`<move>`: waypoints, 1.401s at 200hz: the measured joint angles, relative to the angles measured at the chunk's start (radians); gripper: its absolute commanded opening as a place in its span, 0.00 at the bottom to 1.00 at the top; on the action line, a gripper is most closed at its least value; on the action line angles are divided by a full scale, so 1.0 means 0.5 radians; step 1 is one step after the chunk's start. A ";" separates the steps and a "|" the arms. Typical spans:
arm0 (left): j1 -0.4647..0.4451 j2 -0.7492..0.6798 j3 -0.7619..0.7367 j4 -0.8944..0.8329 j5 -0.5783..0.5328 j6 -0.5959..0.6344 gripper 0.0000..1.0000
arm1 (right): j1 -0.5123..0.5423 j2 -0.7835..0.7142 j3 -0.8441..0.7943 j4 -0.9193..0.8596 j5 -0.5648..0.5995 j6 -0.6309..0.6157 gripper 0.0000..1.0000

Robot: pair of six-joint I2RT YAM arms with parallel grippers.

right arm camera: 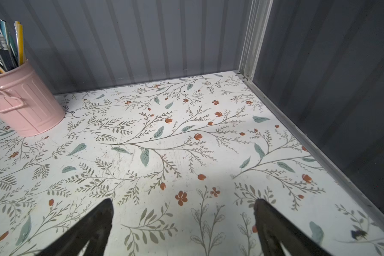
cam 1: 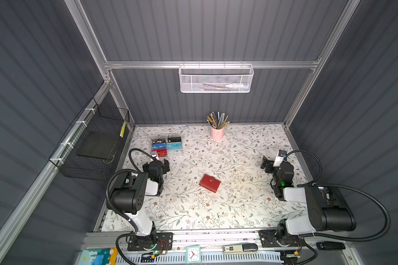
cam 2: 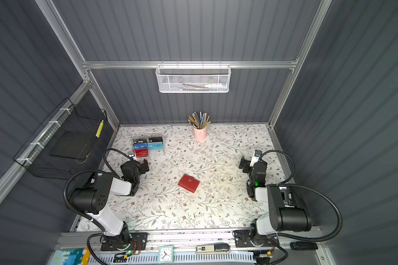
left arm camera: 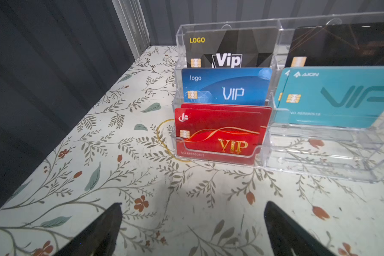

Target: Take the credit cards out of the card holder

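The card holder (cam 1: pixel 210 182) (cam 2: pixel 189 182), a small red booklet wallet with its snap tab fastened, lies closed and flat near the middle of the floral table in both top views. The credit cards are upright in a clear plastic box. My left gripper (cam 1: pixel 156 165) (left arm camera: pixel 192 206) hovers to the holder's left, open and empty, facing away from it toward the back left. My right gripper (cam 1: pixel 265 165) (right arm camera: pixel 183 201) is far to the holder's right, also open and empty, over bare table. Neither wrist view shows the holder.
A clear plastic compartmented box (cam 1: pixel 167 145) (left arm camera: pixel 273 137) holding upright cards stands just beyond the left gripper. A pink cup of pencils (cam 1: pixel 217 133) (right arm camera: pixel 24 104) stands at the back centre. A black wire basket (cam 1: pixel 94 146) hangs on the left wall.
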 measured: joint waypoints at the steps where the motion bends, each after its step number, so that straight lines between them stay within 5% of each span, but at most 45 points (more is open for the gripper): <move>1: 0.000 0.000 0.000 0.000 0.000 0.000 1.00 | 0.000 0.000 0.000 0.000 -0.002 -0.001 0.99; 225: 0.008 -0.003 0.000 -0.003 -0.010 -0.002 1.00 | -0.022 -0.115 0.053 -0.221 0.043 0.032 0.99; 280: -0.020 -0.574 0.426 -0.966 -0.151 -0.235 1.00 | 0.169 -0.489 0.290 -0.765 0.546 0.179 0.99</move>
